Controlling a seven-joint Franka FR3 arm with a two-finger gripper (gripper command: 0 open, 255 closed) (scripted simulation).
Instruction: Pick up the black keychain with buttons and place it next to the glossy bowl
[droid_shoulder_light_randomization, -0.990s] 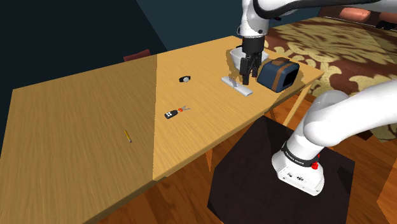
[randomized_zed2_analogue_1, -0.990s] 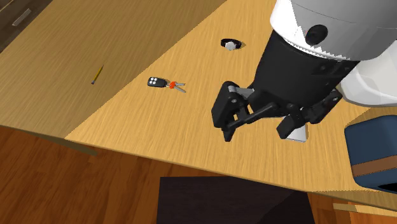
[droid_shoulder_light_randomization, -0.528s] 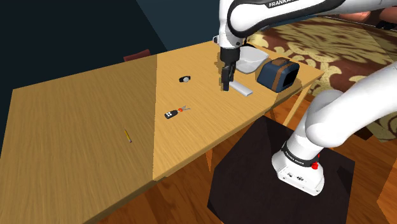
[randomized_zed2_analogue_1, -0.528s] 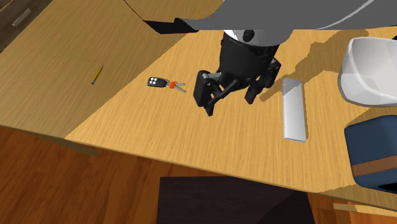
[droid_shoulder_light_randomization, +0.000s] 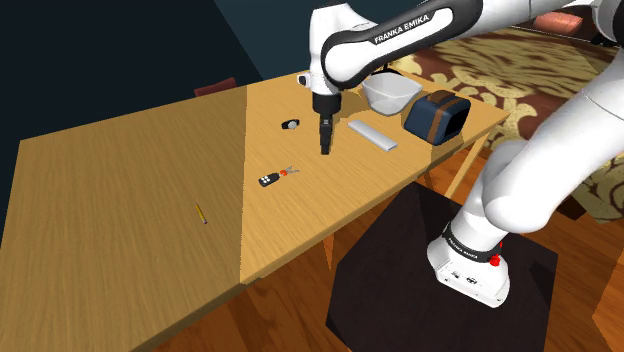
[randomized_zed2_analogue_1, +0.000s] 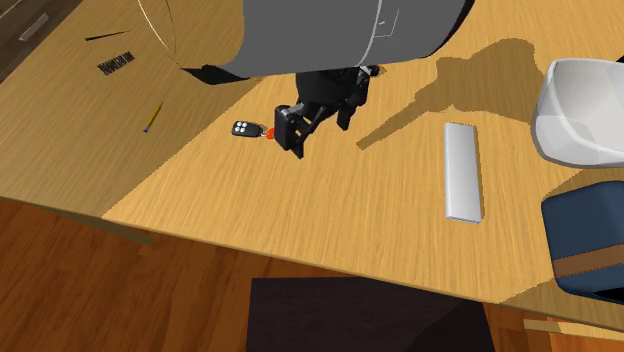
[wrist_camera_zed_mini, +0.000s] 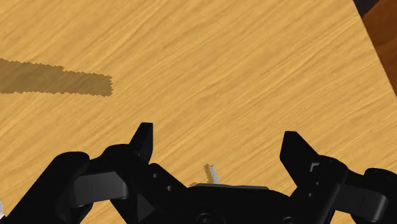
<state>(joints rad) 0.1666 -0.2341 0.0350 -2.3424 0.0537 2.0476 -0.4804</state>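
Near the middle of the shoulder view, the black keychain (droid_shoulder_light_randomization: 268, 180) lies flat on the wooden table (droid_shoulder_light_randomization: 120, 220), with an orange tag (droid_shoulder_light_randomization: 284, 174) trailing from it toward the frame's right. The gripper (droid_shoulder_light_randomization: 324, 146) hangs just up and to the right of it, pointing down at the tabletop and not touching the keychain. In the second exterior view the keychain (randomized_zed2_analogue_1: 243, 128) sits in the upper left-centre of the frame, and the gripper (randomized_zed2_analogue_1: 321, 128) is just to its right, over the tag end. In the wrist view the two black fingers (wrist_camera_zed_mini: 144, 136) stand well apart with bare wood between them, so the gripper (wrist_camera_zed_mini: 219, 143) is spread and holds nothing; a small key tip (wrist_camera_zed_mini: 210, 172) peeps out close to the hand's body. The pale bowl (droid_shoulder_light_randomization: 390, 93) stands in the upper right-centre of the shoulder view, well apart from the keychain, with a blue case (droid_shoulder_light_randomization: 437, 116) just to its right and a flat grey bar (droid_shoulder_light_randomization: 371, 134) just below it. A small black object (droid_shoulder_light_randomization: 291, 125) lies left of the gripper, and a pencil (droid_shoulder_light_randomization: 201, 213) lies toward the frame's left-centre. The dark stand (droid_shoulder_light_randomization: 400, 300) sits at the lower right.
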